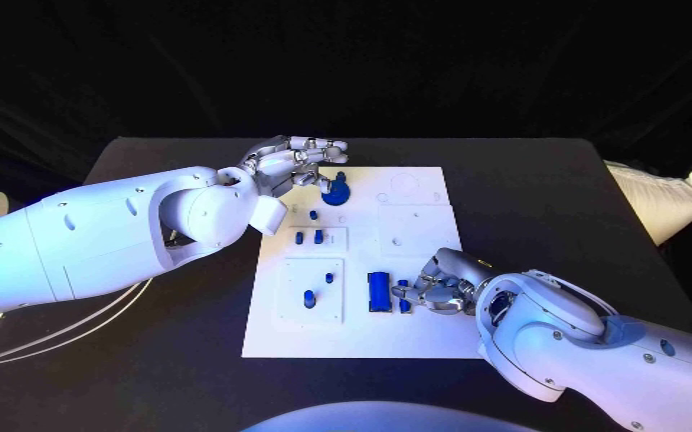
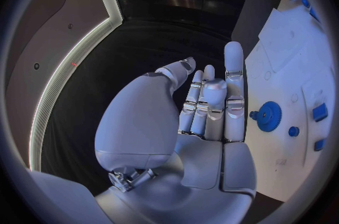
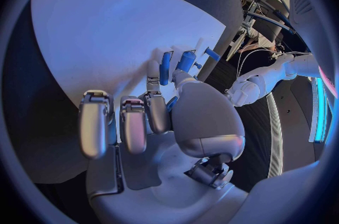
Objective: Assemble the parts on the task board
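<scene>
Board (image 1: 418, 337), white, lies mid-table (image 1: 144, 372) with small blue parts on it. From the head camera the left hand (image 1: 296, 160) hovers at the board's far left corner beside a round blue gear (image 1: 336, 193); its wrist camera shows the fingers (image 2: 234, 83) partly bent and close together, grasping nothing, the gear (image 2: 268, 116) just beyond them. The right hand (image 1: 440, 290) sits low on the board near a long blue bar (image 1: 378, 291). Its wrist camera shows the fingers (image 3: 95, 122) curled, with a blue piece (image 3: 166, 67) at the fingertips; whether it is grasped I cannot tell. Bare board lies at the near edge, and dark table flanks both sides.
</scene>
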Available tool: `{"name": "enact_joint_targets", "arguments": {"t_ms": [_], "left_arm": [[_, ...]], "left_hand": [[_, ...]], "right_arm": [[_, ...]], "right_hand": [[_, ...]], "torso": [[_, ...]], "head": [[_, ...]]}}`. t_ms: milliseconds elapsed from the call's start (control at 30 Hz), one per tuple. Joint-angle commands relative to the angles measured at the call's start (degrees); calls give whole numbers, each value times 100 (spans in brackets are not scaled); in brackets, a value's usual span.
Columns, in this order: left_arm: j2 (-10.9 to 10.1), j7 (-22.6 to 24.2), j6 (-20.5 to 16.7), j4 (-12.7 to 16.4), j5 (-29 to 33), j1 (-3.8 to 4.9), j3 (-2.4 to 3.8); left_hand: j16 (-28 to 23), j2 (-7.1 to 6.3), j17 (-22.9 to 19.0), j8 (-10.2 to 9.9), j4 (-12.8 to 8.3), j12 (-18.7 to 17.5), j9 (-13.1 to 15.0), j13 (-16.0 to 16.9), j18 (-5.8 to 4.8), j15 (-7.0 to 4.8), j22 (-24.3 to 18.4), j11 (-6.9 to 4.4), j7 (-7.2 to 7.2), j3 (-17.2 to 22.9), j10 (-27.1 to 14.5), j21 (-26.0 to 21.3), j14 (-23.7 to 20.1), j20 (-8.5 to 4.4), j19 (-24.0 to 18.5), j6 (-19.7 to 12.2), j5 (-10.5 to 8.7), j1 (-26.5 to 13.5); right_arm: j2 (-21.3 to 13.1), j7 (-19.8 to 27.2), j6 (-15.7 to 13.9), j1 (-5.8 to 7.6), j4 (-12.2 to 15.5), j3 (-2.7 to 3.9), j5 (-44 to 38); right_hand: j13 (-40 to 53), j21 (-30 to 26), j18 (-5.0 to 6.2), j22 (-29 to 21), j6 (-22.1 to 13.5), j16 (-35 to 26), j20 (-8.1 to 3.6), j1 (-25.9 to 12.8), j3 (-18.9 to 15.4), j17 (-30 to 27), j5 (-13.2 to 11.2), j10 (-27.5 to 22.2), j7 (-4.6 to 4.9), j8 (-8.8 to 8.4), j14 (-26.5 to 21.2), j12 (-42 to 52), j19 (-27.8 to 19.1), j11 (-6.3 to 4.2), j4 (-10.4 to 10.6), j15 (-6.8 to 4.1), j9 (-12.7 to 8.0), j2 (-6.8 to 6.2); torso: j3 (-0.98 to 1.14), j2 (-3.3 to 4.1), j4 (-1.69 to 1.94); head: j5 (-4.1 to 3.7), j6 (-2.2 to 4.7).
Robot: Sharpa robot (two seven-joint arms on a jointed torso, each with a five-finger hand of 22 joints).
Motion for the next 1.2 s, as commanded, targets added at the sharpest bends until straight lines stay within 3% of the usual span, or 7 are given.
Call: {"name": "enact_joint_targets", "arguments": {"t_ms": [33, 567, 733, 867, 967, 1033, 1200], "left_arm": [[11, 18, 115, 5, -66, 3, 3], [1, 14, 110, 5, -71, 3, 3], [-8, 12, 104, 7, -71, 3, 3], [-17, 15, 98, 10, -71, 3, 3], [-22, 16, 95, 11, -71, 3, 3], [-21, 15, 95, 11, -71, 3, 3], [-19, 15, 98, 11, -71, 3, 3]], "left_hand": [[28, 48, -6, 26, -6, 27, 7, 1, 64, -2, -6, -2, -18, -25, -44, -23, -57, 25, -8, -38, 27, -8], [28, 48, -6, 26, -6, 27, 7, 1, 64, -2, -6, -2, -18, -25, -44, -23, -57, 25, -8, -38, 27, -8], [28, 48, -6, 26, -6, 27, 7, 1, 64, -2, -6, -2, -18, -25, -44, -23, -57, 25, -8, -38, 27, -8], [33, 52, -14, 36, -7, 44, 7, 0, 63, 1, -9, 0, -17, -33, -56, -28, -62, 27, -10, -45, 27, -15], [33, 52, -14, 36, -7, 44, 7, 0, 63, 1, -9, 0, -17, -33, -56, -28, -62, 27, -10, -45, 27, -15], [33, 52, -14, 36, -7, 44, 7, 0, 63, 1, -9, 0, -17, -33, -56, -28, -62, 27, -10, -45, 27, -15], [33, 52, -14, 36, -7, 44, 7, 0, 63, 1, -9, 0, -17, -33, -56, -28, -62, 27, -10, -45, 27, -15]], "right_arm": [[13, -93, 67, -12, 36, -7, -54], [-123, 109, -189, -12, 68, -6, -78], [-294, 825, -325, -2, 98, -6, -24], [-437, 1569, -417, 7, 114, -7, -89], [-513, 1996, -461, 9, 115, -8, -192], [-546, 2132, -390, 9, 105, -9, -309], [-568, 2265, -243, 8, 67, -16, -451]], "right_hand": [[734, 21, -75, 301, -18, 15, -35, -14, -40, 1469, -24, 253, -2, 31, 589, 26, 191, -41, 3, -44, 13, 25], [629, -31, -60, 234, -130, -22, -36, 181, -179, 1421, 12, 191, 28, -6, 578, -164, 165, -21, -47, -34, 34, -7], [499, -93, -50, 158, -805, -30, 51, 705, -279, 1411, -17, 90, 284, -445, 576, -405, 131, 177, -276, 110, -130, -117], [492, -82, -55, 177, -1214, -14, 220, 1368, -227, 1431, -144, 59, 527, -825, 580, -431, 132, 386, -596, 300, -365, 11], [499, -68, -52, 196, -1283, -5, 290, 1820, -37, 1442, -475, 44, 596, -971, 583, -425, 133, 444, -838, 350, -501, 186], [451, -70, -50, 194, -1323, -4, 321, 1960, 45, 1444, -589, 4, 630, -1051, 583, -507, 129, 471, -932, 374, -584, 206], [408, -58, -50, 210, -1290, 5, 358, 2157, 239, 1456, -396, -35, 655, -1148, 586, -575, 127, 493, -1071, 400, -737, 255]], "torso": [[1, 3, 0], [4, -1, 0], [0, 1, 2], [3, 2, -4], [4, 2, -13], [5, 1, -8], [4, 4, 6]], "head": [[4, 1], [6, -6], [9, 10], [12, 13], [18, 15], [10, 22], [-1, 20]]}}
